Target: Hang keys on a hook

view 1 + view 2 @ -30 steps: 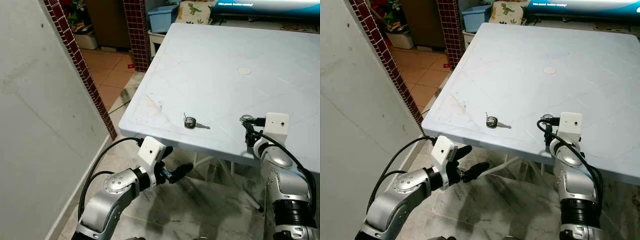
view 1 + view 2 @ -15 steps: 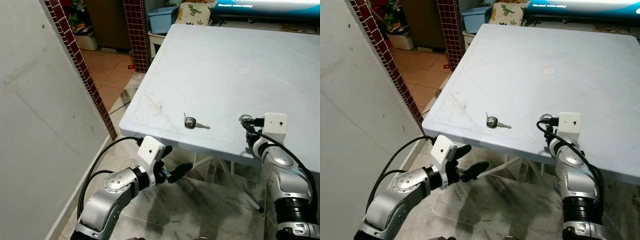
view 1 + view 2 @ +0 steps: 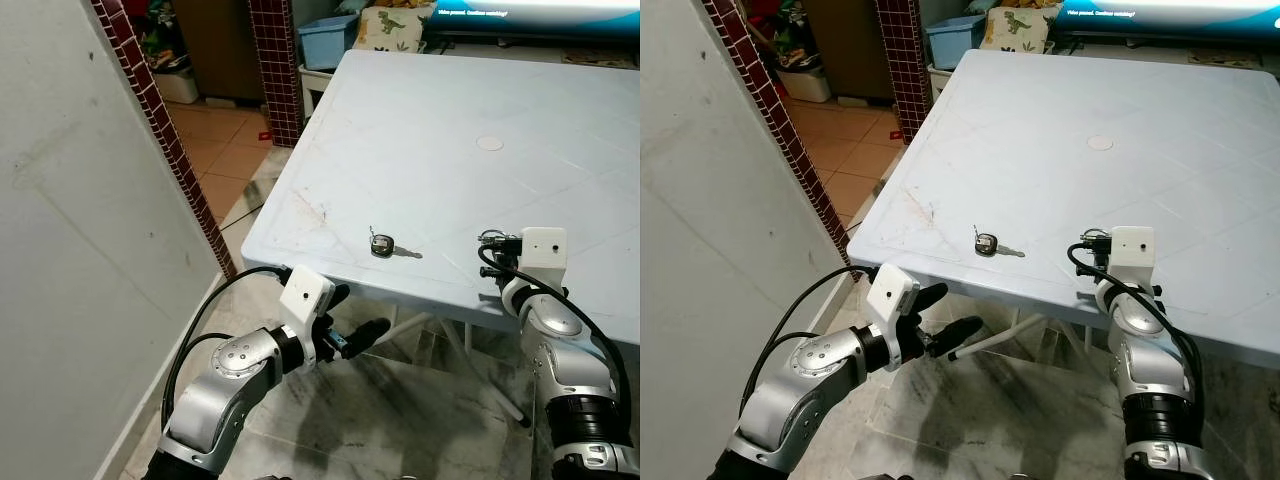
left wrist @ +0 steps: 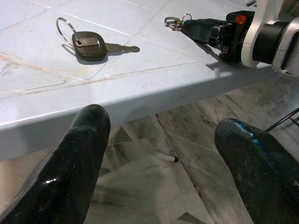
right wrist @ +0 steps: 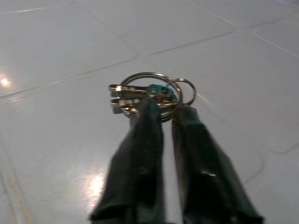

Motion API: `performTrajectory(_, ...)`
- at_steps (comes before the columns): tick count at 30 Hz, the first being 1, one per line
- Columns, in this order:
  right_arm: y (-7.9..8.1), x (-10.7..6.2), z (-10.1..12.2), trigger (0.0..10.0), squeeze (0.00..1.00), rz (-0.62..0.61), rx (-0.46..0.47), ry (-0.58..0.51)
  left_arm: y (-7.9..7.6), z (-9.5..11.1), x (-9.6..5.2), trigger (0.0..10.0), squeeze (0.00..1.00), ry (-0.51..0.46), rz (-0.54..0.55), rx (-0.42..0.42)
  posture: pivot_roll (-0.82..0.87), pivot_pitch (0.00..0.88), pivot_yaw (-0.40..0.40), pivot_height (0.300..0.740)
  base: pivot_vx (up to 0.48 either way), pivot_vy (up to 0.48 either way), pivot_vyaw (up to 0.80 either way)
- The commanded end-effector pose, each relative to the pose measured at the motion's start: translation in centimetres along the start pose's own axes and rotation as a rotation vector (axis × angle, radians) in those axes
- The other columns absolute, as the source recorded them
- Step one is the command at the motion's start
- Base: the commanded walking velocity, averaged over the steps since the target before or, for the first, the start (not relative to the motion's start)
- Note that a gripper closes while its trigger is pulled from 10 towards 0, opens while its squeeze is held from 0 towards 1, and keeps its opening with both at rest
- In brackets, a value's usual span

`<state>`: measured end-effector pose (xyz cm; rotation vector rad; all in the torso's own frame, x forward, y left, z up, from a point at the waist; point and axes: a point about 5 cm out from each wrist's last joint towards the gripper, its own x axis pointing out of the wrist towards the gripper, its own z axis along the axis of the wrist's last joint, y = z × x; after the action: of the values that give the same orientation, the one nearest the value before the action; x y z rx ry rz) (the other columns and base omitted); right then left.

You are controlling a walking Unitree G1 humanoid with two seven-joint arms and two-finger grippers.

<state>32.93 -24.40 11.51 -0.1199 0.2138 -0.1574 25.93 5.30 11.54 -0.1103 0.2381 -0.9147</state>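
Pale blue plastic table (image 3: 430,130), scuffed and scored with faint lines, is what we're working over. Our right gripper (image 5: 163,109) is pinching a bunch of silver metal keys on round rings (image 5: 149,95), fingers nearly together, keys lying on the tabletop near its front edge. We're also seeing a single black-headed key on a wire ring (image 4: 91,44) lying flat nearby. Our left gripper (image 4: 163,154) is hanging below the table edge, glossy black fingers wide apart.

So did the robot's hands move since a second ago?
A little. The left hand, open below the table edge, rose and edged slightly forward. The right hand stays shut on the bunch of keys, shifting only slightly. The black key lies where it was.
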Motion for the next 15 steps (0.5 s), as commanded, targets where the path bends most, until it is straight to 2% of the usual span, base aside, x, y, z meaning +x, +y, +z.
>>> performTrajectory(1, 0.2, 0.0, -0.8, 0.0, 0.00, 0.006, -0.027, 0.034, 0.1, -0.2, -0.2, 10.0, 0.00, 0.012, 0.002, 0.011, -0.07, 0.067, 0.108, 0.740, 0.000, 0.000, 0.00)
performTrajectory(8, -0.1, 0.4, -0.5, 0.0, 0.00, -0.023, -0.018, 0.008, 0.5, 0.7, 0.0, 10.0, 0.00, 0.006, -0.012, 0.032, -0.05, 0.073, 0.120, 0.740, 0.000, 0.000, 0.00)
performTrajectory(15, -0.1, 0.5, 0.4, 0.0, 0.00, -0.019, -0.055, -0.043, 0.9, 0.2, -0.4, 10.0, 0.00, 0.016, 0.003, 0.039, -0.05, 0.068, 0.128, 0.740, 0.000, 0.000, 0.00)
